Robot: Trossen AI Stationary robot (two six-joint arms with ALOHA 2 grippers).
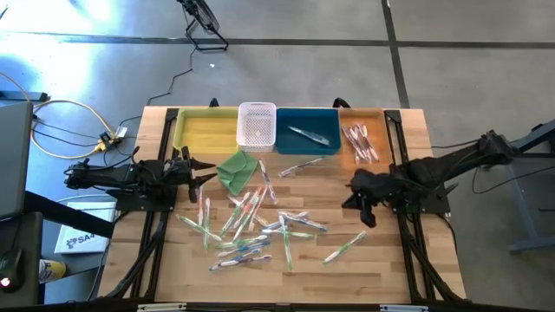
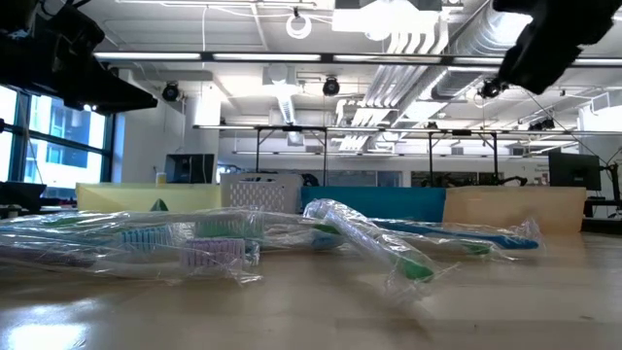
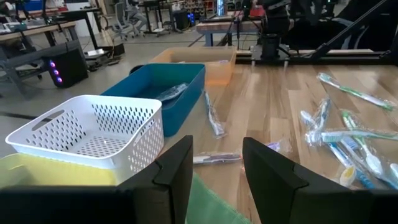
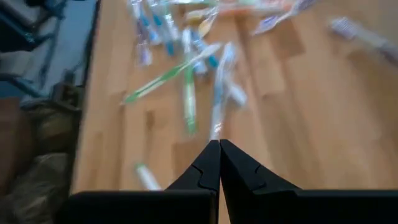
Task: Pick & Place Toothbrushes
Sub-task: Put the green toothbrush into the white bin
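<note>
Mostly, the wooden table carries a loose heap of toothbrushes in its middle, with one green one lying apart toward the right arm. At the far edge stand a yellow bin, a white basket, a blue bin with one brush inside, and an orange bin with several brushes. A folded green cloth lies just before the basket.

I judge the brushes are very light and stiff, but the clear wrappers are shiny and probably slippery. They cross each other, so a single one at the heap's edge is easier. The best hold seems across the middle of the handle.

The left gripper hovers near the cloth, pointing to the heap; its fingers stand partly apart and hold nothing. The right gripper is raised over the table between the orange bin and the lone green brush, tilted down, with its fingers pressed together and empty.
</note>
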